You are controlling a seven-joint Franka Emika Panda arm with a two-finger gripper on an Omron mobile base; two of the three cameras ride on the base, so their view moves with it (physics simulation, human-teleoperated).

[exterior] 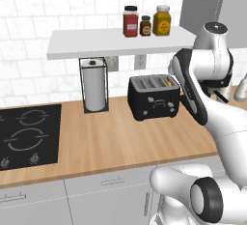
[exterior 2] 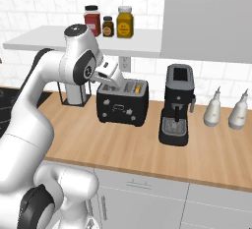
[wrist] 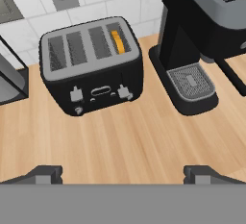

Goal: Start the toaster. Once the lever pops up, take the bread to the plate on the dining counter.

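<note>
The black boxy toaster (exterior: 153,97) stands on the light wooden wall counter (exterior: 111,142), near the white tiled wall. Its grey top has four long slots, and the bread (wrist: 117,42) sits sunk in the slot nearest the coffee machine (exterior 2: 177,104), so only a thin golden-orange edge shows; its face is hidden. On the toaster's front are two small grey levers, a slim panel between them and a round knob below one lever; their markings are too small to read.

In the left base view the robot's white arm covers the counter on the coffee machine side of the toaster, and the hand itself is hard to make out. In the right base view the hand's white block overlaps the toaster's top edge, hiding part of the slots. The gripper (wrist: 123,174) hovers above the bare counter in front of the toaster, touching nothing; its two dark fingertips (wrist: 44,175) are spread wide apart with nothing between them.

The coffee machine, black with a perforated grey drip tray, stands just beside the toaster and is cut off at the hand view's edge. On the toaster's other side stands a paper towel roll (exterior: 93,85) in a thin wire holder. Above the toaster, a white shelf (exterior: 116,43) carries three jars (exterior: 145,22).
</note>
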